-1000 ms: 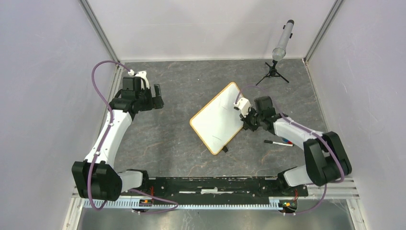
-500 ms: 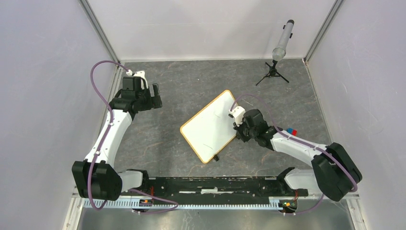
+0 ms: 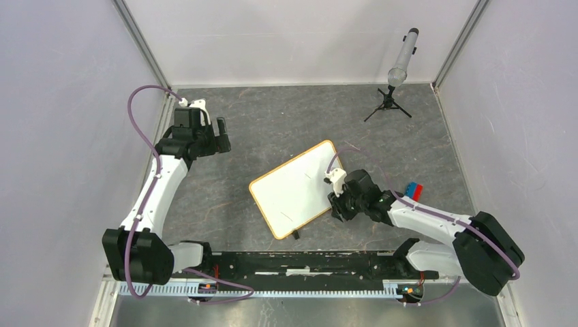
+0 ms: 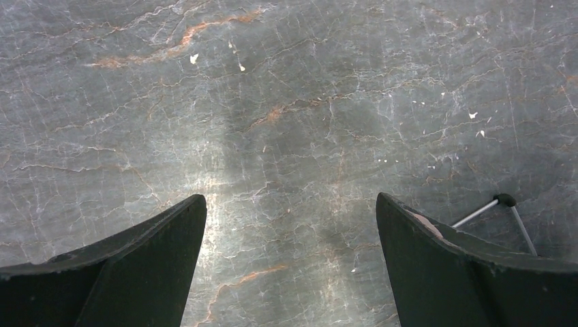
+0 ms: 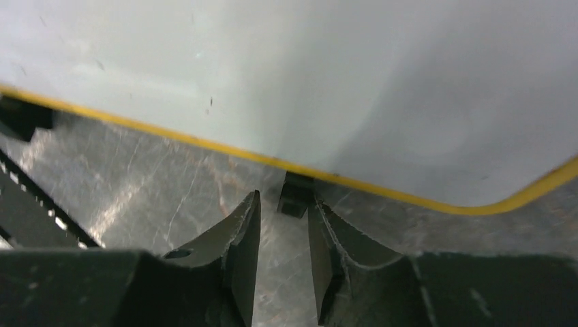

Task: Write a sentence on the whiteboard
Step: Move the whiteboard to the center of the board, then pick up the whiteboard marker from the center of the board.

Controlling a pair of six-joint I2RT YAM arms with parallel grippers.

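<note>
Grey marbled tabletop (image 3: 272,122) fills the enclosure, with pale walls on three sides. The whiteboard (image 3: 293,189) lies flat a little below the middle of the overhead view, turned at an angle, with its writing face up and almost blank (a few faint specks only).

The right gripper (image 3: 335,210) sits at the board's lower right edge. In its own camera the jaws are parted only a little, and one black foot (image 5: 296,194) of the board sits right at their mouth. Nothing looks clamped. Whether a finger touches the foot I cannot tell.

The left gripper (image 4: 290,204) hangs at the upper left of the overhead view, well apart from the board. Its jaws are spread wide over bare table and hold nothing. A small tripod (image 3: 387,103) stands at the upper right, and a small blue and red thing (image 3: 413,189) lies beside the right arm. I cannot tell what that thing is.

The step in hand looks like placing the board and letting it go. To do that well, the jaws should widen enough to clear the foot, then draw straight back along the fingers, since a sideways brush would swing the board. No pen shows in any view, so one must be found before writing. The idle left arm could usefully pin the frame while the strokes are made.
</note>
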